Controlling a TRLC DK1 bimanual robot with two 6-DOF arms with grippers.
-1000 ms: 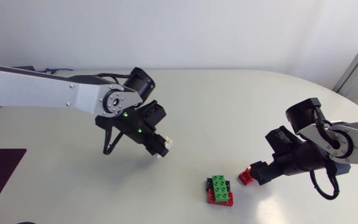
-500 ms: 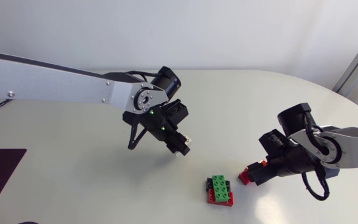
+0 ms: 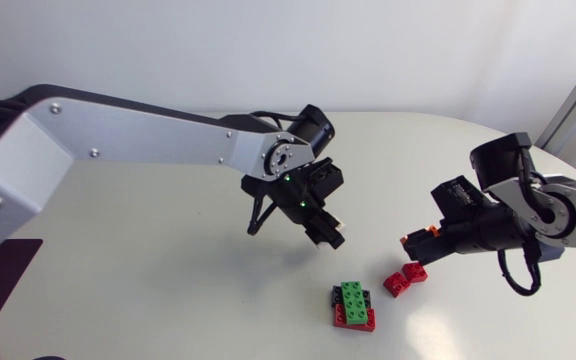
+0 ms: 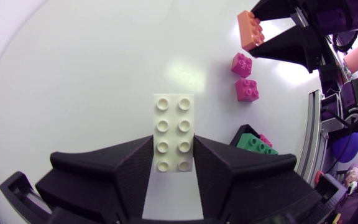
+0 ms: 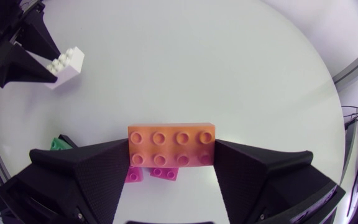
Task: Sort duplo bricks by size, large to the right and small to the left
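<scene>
My left gripper (image 4: 174, 149) is shut on a white eight-stud brick (image 4: 174, 127) and holds it above the table's middle (image 3: 328, 235). My right gripper (image 5: 171, 157) is shut on an orange eight-stud brick (image 5: 171, 146), which hangs just above the table at the right (image 3: 417, 240). Under the orange brick, two small red-pink four-stud bricks (image 3: 405, 277) lie side by side on the table. A stack of a green brick (image 3: 352, 296) on black and red bricks sits near the front, between the two grippers.
The round white table (image 3: 148, 270) spreads wide and bare to the left. My left arm (image 3: 148, 135) crosses the table's left half. A dark mat (image 3: 3, 265) lies at the left edge.
My left arm has swung right, carrying the white brick toward the middle. My right gripper closed on the orange brick and lifted it off the table beside the small red-pink bricks.
</scene>
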